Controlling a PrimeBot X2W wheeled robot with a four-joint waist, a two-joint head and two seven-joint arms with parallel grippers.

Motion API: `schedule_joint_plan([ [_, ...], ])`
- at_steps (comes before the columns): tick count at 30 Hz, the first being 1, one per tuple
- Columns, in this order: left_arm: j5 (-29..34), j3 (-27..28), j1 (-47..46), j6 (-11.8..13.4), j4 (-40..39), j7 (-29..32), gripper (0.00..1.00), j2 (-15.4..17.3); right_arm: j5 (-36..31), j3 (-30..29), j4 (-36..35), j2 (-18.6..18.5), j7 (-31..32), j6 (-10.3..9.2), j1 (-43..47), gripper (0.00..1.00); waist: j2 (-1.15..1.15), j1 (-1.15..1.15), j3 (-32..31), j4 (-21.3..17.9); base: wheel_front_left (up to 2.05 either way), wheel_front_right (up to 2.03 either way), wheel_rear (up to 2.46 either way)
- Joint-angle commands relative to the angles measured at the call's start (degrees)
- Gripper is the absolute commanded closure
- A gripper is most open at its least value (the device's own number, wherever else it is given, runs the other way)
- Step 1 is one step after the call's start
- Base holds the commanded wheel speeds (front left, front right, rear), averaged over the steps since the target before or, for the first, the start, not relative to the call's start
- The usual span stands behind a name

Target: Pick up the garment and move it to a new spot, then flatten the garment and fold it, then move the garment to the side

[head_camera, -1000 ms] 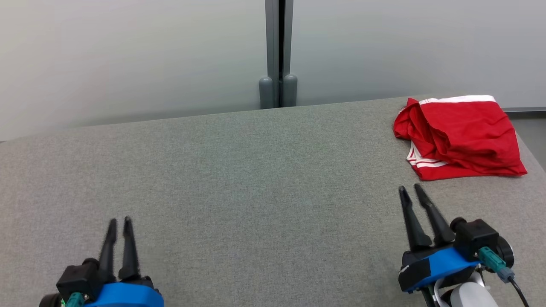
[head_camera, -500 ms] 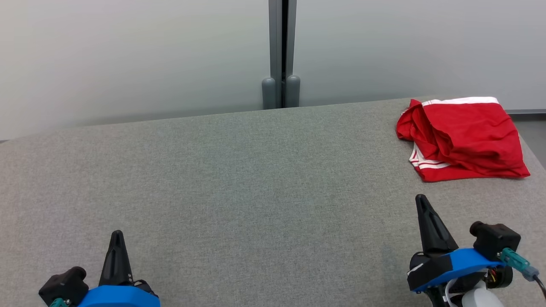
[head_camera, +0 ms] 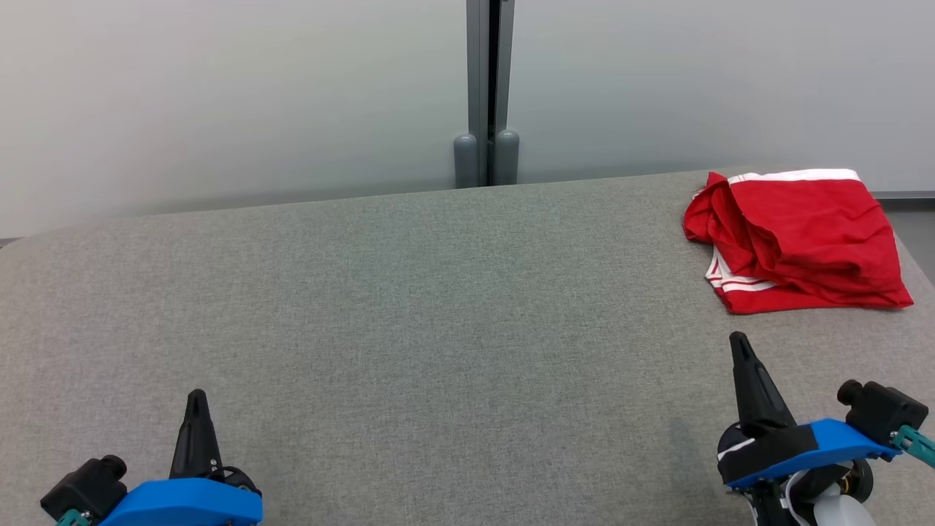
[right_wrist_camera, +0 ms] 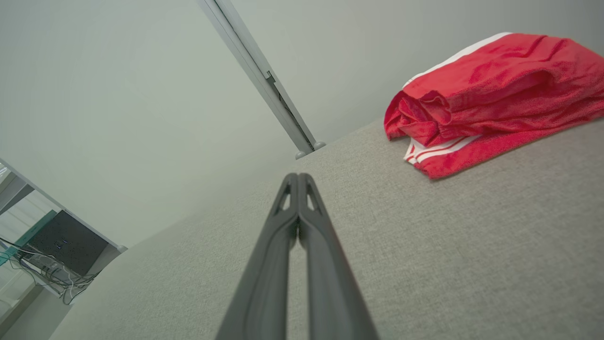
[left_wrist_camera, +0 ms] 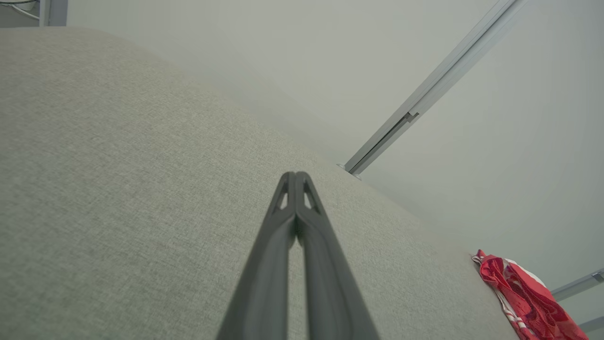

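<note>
nearest the robot, the left gripper (head_camera: pixel 196 400) is held well above the near left of the grey worktop (head_camera: pixel 438 307), its jaws pressed together with nothing between them; the left wrist view shows the two dark fingers meeting along their length over bare cloth. the right gripper (head_camera: pixel 739 343) sits at the near right, its jaws likewise together and empty, pointing toward the far edge and slightly left. beyond it, apart from both grippers, the red garment (head_camera: pixel 800 241) with white stripes lies on the far right corner of the worktop, close to the right edge, in a loose, rumpled fold: layers doubled over one another, a bunched roll along its left side, a white band along its far edge. behind the worktop stands a pale wall (head_camera: pixel 219 95) with a grey post (head_camera: pixel 489 88). as to progress, this fits two stages: a garment heaped at the side, waiting to be carried to a new spot and flattened, or one folded, rather untidily, and set aside at the end. the fold is not neat enough to settle which.
</note>
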Motion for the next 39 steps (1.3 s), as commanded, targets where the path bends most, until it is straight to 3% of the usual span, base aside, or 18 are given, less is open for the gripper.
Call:
schedule_joint_plan([
  [1,-2.3,0.4,-2.0,-0.2,-1.0,0.5,1.00,0.5,2.4,-0.4,-1.1,-0.1,0.5,0.01,-0.1,1.00,0.00,0.00,0.0,0.1,0.00,0.00,0.00],
  [39,-28.9,1.0,-4.0,-1.0,-2.0,7.2,1.00,0.6,30.0,-3.4,-2.5,-0.1,7.3,0.02,0.6,1.00,0.00,0.00,-0.3,1.4,0.00,0.00,0.00],
])
